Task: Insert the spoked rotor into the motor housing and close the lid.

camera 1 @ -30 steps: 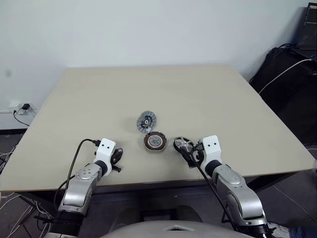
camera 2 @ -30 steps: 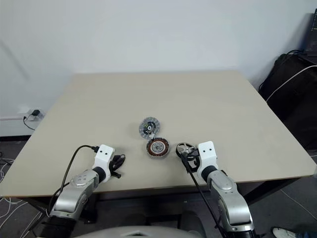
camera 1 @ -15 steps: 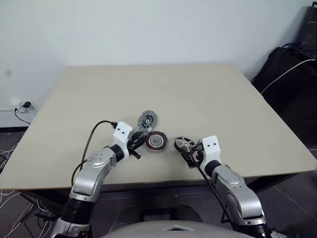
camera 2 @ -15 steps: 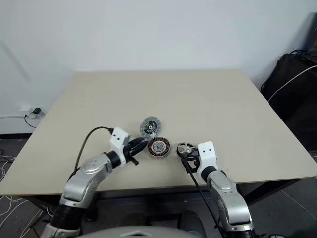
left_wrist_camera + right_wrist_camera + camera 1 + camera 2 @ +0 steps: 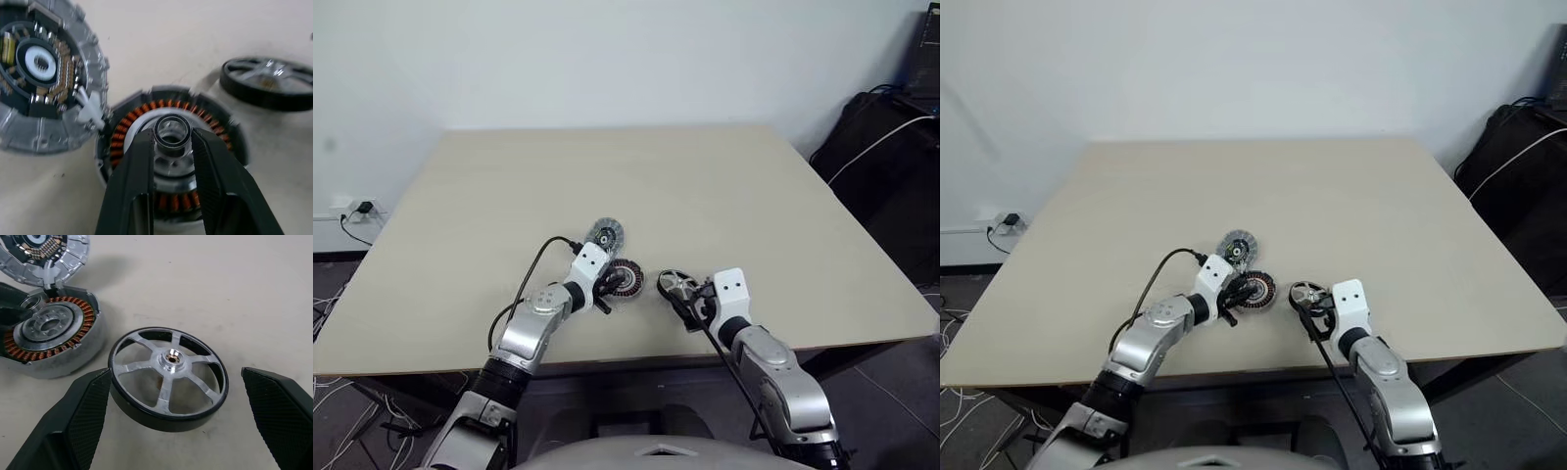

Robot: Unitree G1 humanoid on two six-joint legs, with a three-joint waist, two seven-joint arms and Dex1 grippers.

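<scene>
— Two jaws, which did you have nearer the spoked rotor (image 5: 168, 374)?

— Your right gripper (image 5: 176, 423): wide open, rotor flat between its fingers, motor housing (image 5: 622, 279) at nine o'clock. Your left gripper (image 5: 171, 139) hung narrowly parted over the housing, holding a small bearing.

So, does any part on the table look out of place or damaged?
Nothing looks damaged. The spoked rotor lies flat on the table, not yet in the motor housing, between the open right pincer's fingers. The lid lies beside the housing.
</scene>
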